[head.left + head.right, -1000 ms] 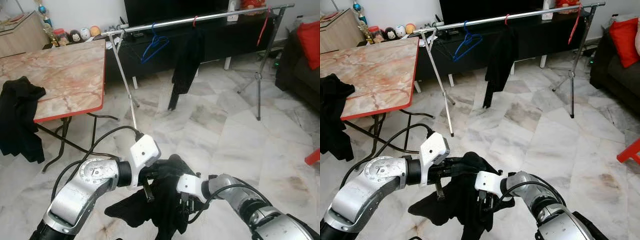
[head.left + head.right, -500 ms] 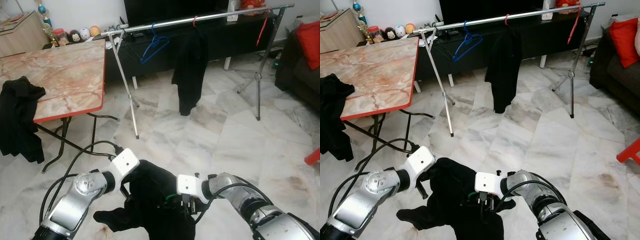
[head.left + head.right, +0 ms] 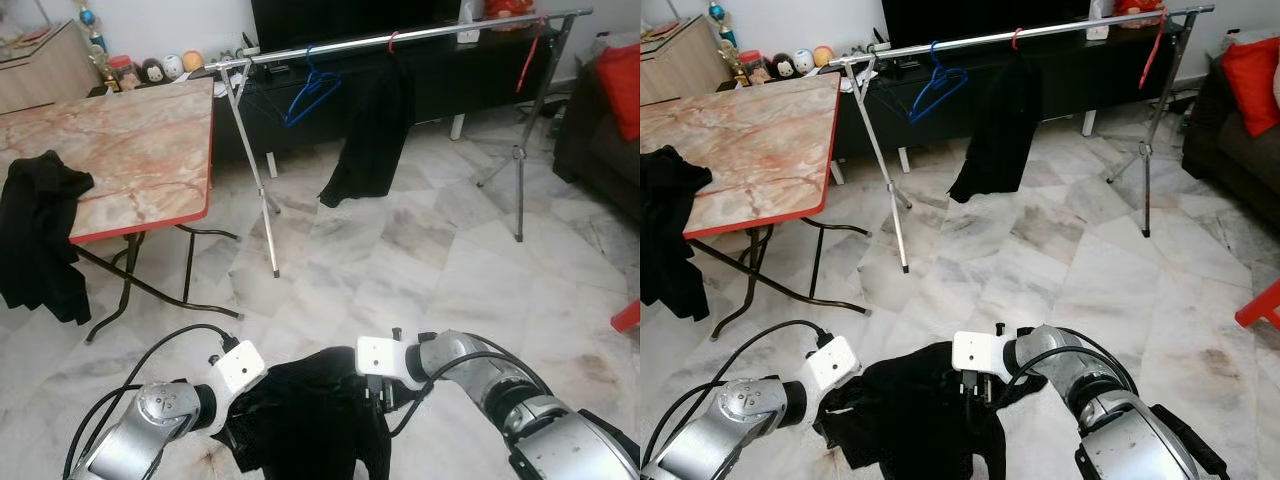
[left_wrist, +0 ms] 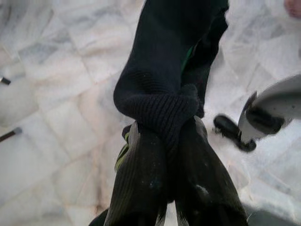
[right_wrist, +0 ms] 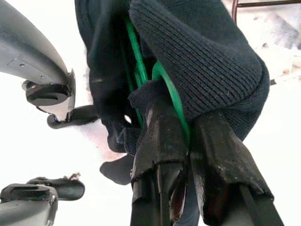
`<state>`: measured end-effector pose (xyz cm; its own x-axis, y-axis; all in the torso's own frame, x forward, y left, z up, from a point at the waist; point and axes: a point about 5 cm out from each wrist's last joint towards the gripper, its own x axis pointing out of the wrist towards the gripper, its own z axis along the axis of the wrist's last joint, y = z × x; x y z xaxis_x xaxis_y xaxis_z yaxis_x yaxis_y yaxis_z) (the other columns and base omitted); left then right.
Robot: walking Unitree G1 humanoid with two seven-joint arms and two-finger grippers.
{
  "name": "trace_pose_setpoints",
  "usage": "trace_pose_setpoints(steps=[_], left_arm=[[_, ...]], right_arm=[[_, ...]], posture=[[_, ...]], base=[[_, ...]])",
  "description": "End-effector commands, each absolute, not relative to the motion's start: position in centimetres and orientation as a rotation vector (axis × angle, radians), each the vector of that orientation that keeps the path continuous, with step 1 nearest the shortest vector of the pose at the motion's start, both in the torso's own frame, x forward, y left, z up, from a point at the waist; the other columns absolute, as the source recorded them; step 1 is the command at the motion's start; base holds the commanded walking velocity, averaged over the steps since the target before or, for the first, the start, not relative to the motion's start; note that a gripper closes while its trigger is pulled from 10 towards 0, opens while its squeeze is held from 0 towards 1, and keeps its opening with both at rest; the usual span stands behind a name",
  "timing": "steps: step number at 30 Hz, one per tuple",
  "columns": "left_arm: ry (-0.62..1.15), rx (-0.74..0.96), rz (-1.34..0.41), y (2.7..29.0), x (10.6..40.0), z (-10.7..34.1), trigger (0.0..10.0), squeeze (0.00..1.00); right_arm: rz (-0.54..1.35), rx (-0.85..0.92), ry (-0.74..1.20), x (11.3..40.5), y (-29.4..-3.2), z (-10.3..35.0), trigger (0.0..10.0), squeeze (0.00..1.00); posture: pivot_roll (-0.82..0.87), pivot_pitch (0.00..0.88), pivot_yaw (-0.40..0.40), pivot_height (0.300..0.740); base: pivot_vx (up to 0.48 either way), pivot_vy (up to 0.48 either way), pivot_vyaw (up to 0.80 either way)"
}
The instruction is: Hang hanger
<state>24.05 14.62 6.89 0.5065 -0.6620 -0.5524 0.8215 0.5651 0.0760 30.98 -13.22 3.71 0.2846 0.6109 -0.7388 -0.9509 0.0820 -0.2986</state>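
Green wire hanger [image 5: 165, 89] sits inside a black knitted garment [image 3: 305, 425] held low over the pale marble floor [image 3: 440, 250], between the two arms; a curve and straight lengths of it show among the folds in the right wrist view, running roughly along the fingers, and which way its hook points cannot be told. Beyond, a marble-patterned folding table with a red edge [image 3: 120, 160] stands on the left with a second black garment [image 3: 40, 235] draped over its near corner. A long silver clothes rail on tripod legs [image 3: 420, 33] crosses the far side in front of a dark TV cabinet [image 3: 470, 75]; a black top [image 3: 370, 135] hangs from it on a red hanger, a bare blue hanger [image 3: 312, 92] hangs to its left, and a red hanger [image 3: 528, 55] hangs near its right end. The left gripper [image 4: 167, 155] has its fingers pressed together on a rolled knitted fold of the garment. The right gripper [image 5: 186, 136] has its fingers closed on the green wire and the cloth wrapped over it.
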Motion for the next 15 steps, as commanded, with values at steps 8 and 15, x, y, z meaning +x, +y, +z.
trace_pose_setpoints(steps=[8,15], left_arm=[[0.303,0.256,-0.918,13.4,25.7,10.6,10.0,1.0],[0.327,0.264,-0.963,12.9,25.2,10.1,10.0,1.0]], right_arm=[[1.221,-0.89,0.369,32.8,-11.7,6.2,0.0,0.0],[1.226,-0.902,0.344,33.2,-11.4,6.9,0.0,0.0]], posture=[[-0.05,0.0,0.109,0.74],[-0.06,0.0,0.11,0.74]], base=[[0.0,0.0,0.0],[0.0,0.0,0.0]])
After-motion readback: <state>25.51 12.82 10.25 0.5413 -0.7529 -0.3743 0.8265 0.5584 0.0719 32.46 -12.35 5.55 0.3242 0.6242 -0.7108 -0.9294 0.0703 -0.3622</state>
